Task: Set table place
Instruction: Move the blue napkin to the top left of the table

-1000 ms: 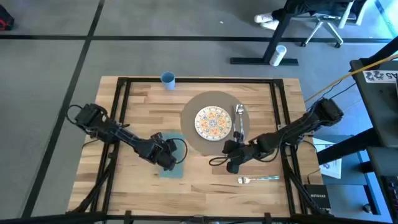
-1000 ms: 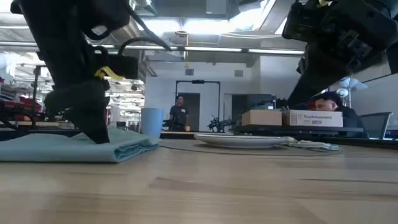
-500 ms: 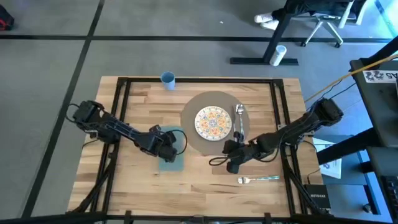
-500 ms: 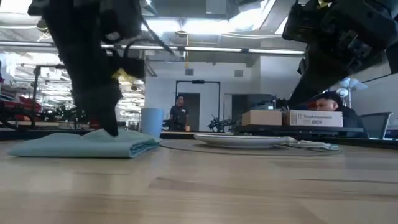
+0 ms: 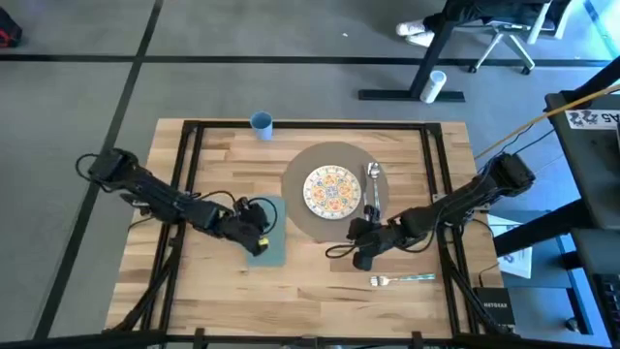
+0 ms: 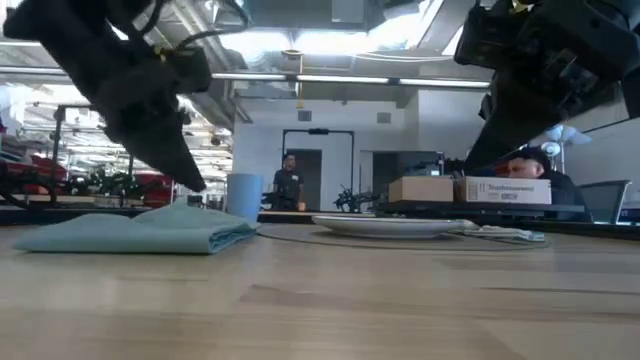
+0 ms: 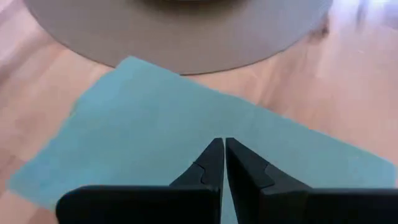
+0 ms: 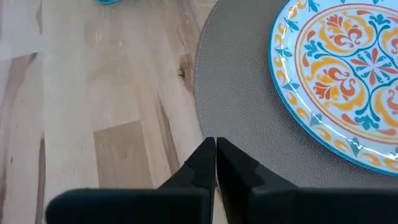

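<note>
Since the earlier frames: left arm drawn back toward the counter's left edge; left pincer (image 5: 258, 225), then down on the teal napkin (image 5: 268, 236), now lifted clear of it. Right arm unchanged.

Counter (image 5: 213, 281): light-wood plank top, black frame.

Place (image 5: 302, 221): round grey-brown placemat, flat on the counter, roughly midway between the left and right edges and nearer the far edge. Its near rim also fills the far part of the left wrist view (image 7: 186, 37).

Patterned plate (image 5: 332, 189): centred on the placemat; orange and teal motif clear in the right wrist view (image 8: 348, 74).

Spoon (image 5: 373, 184): on the placemat, just beside the plate, toward the counter's right edge.

Napkin: folded, flat on the counter, just beside the placemat toward the left edge; one corner close to or touching the placemat rim, which of the two I cannot tell.

Fork (image 5: 402, 280): on bare wood near the counter's near right corner.

Blue cup (image 5: 262, 123): upright at the far edge.

Left pincer: clenched, fingers pressed together, grasping nothing, above the napkin (image 7: 174, 137); off the cloth in the low view (image 6: 185, 175).

Right pincer (image 5: 360, 236): clenched and empty, at the placemat's near rim; tips over that rim in the right wrist view (image 8: 215, 149).
</note>
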